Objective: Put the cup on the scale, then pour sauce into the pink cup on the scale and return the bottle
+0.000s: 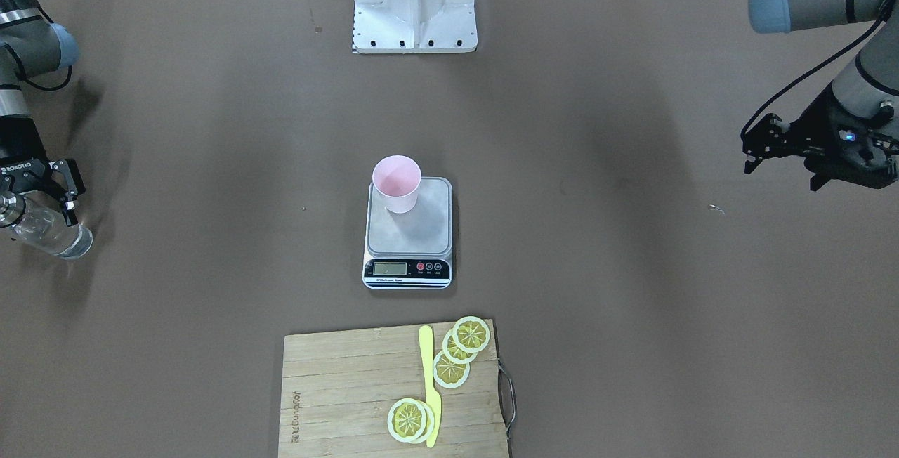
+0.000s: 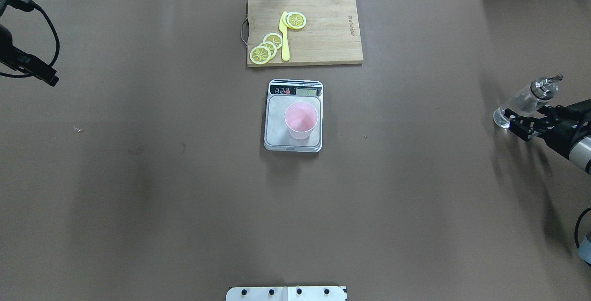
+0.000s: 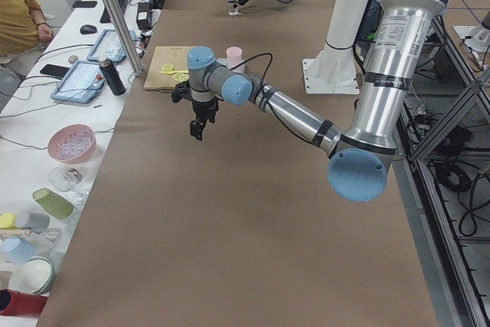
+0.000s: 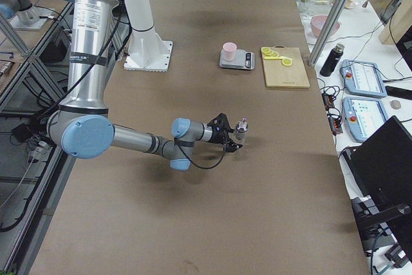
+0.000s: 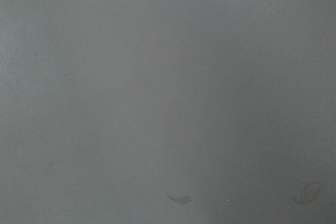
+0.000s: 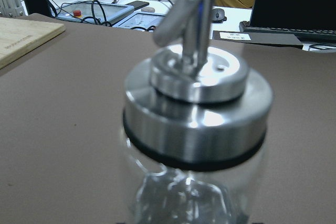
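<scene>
The cup (image 2: 301, 118) is stood on the scale (image 2: 272, 143), towards its robot-side edge. It looks empty, though a clear liquid would hardly be seen. The bottle (image 2: 531, 98) is stood upright far out at the table's right, straddled low by the right gripper (image 2: 517, 123). Whether the glass is clamped cannot be told, nor how much sauce is held. Pouring is judged not yet done: a firm hold, a lift and a carry to the cup are called for. The left gripper (image 1: 781, 173) is held spread and empty, well apart.
</scene>
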`<state>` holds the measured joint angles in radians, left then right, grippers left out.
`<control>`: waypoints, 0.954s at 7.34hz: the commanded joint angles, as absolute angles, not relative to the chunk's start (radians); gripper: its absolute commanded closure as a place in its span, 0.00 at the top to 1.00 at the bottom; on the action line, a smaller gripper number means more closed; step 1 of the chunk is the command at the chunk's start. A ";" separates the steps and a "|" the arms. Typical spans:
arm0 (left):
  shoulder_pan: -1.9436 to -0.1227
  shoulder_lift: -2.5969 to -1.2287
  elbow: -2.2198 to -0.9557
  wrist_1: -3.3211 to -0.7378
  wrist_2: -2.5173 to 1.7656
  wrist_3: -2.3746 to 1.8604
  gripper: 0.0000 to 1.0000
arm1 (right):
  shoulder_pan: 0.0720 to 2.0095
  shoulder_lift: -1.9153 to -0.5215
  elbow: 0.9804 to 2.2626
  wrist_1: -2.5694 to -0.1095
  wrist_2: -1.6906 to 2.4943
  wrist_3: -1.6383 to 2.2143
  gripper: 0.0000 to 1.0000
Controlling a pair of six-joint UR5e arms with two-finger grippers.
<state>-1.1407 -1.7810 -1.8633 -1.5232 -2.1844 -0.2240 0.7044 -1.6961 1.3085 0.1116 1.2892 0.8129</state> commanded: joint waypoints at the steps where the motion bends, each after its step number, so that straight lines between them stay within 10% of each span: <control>1: -1.141 -1.781 -1.862 -1.523 -2.184 -0.224 0.97 | 0.704 -1.669 1.286 0.112 1.270 0.813 0.83; 7: -1.143 -1.779 -1.864 -1.523 -2.184 -0.224 0.97 | 0.710 -1.654 1.295 0.100 1.272 0.808 0.69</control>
